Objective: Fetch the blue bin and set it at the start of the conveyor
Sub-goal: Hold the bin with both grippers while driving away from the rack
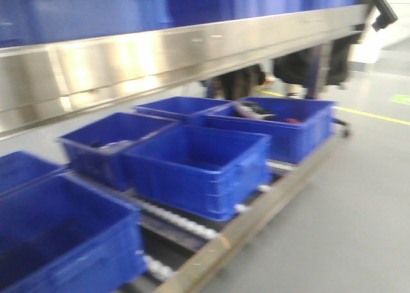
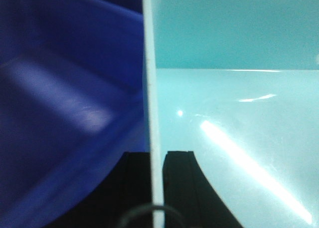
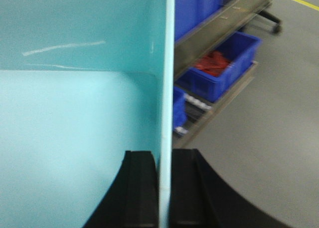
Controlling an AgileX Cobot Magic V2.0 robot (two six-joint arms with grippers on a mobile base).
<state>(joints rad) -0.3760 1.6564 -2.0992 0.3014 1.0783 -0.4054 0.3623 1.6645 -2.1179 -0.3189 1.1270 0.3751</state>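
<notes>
The pale cyan blue bin (image 2: 234,118) fills the right of the left wrist view, and it fills the left of the right wrist view (image 3: 75,118). My left gripper (image 2: 155,188) is shut on the bin's thin left wall, one black finger each side. My right gripper (image 3: 165,188) is shut on the bin's right wall the same way. The bin is empty inside. Neither the bin nor the grippers show in the front view. The conveyor start is out of view.
Several dark royal-blue bins (image 1: 198,168) stand on a low roller rack (image 1: 211,242) under a shiny steel shelf (image 1: 160,56). A dark blue bin (image 2: 65,108) lies left of the held bin. Grey floor (image 1: 346,209) with a yellow line (image 1: 378,117) lies to the right.
</notes>
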